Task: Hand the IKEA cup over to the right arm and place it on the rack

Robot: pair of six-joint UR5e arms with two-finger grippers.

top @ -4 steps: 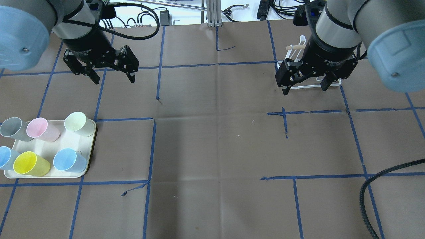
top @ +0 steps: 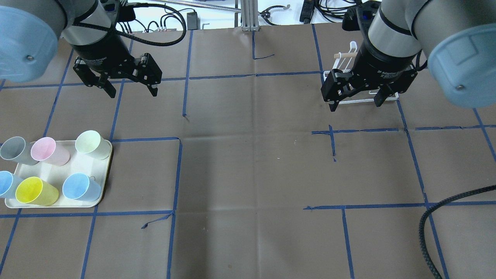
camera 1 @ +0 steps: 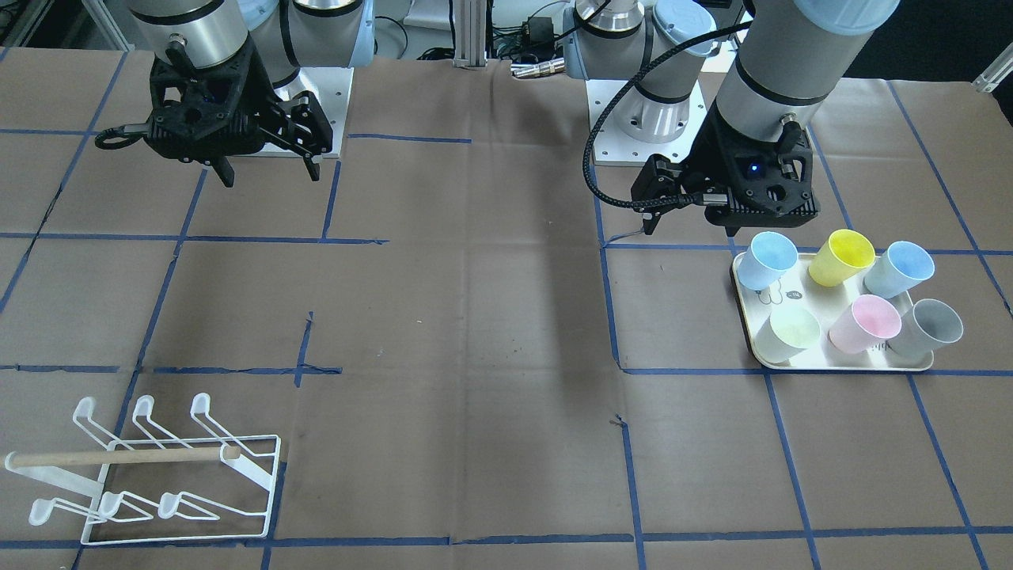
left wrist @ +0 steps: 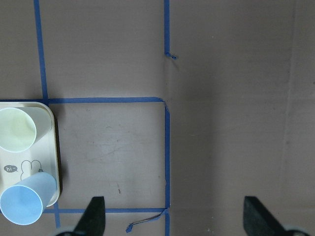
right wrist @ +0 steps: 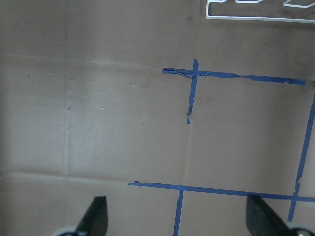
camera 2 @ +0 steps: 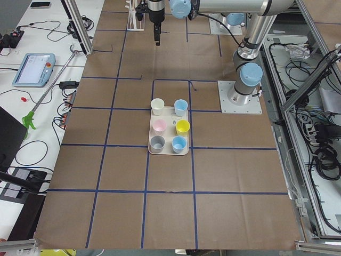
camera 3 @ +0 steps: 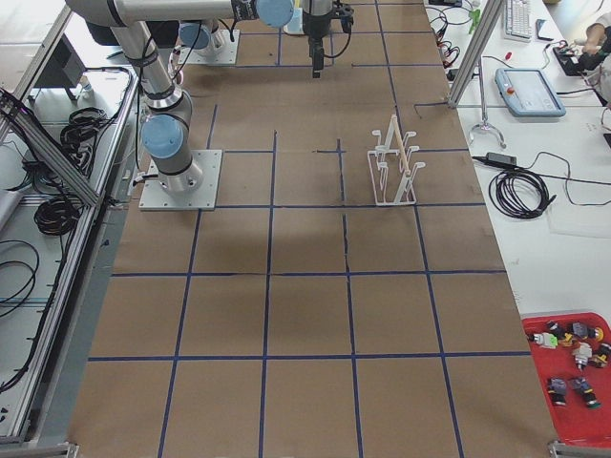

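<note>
Six pastel cups (top: 48, 151) stand upright on the cream tray (top: 70, 166) at my left side, none lifted. My left gripper (top: 133, 93) hangs near the tray, jaws spread wide and empty. My right gripper (top: 355, 105) hangs high, jaws equally wide, holding nothing. The white rack (camera 1: 127, 457) sits on the table just beyond it.

On the bare floor of the cream tray (left wrist: 43, 164), in the left wrist view, a small dark speech bubble reads "hi", just beside a line-drawn rabbit. In the overhead view, white print on the black body of the right gripper (top: 355, 105) starts "2F Adaptive"; the rest is too small to read. Similar white print on the left gripper (top: 134, 94) cannot be read.
</note>
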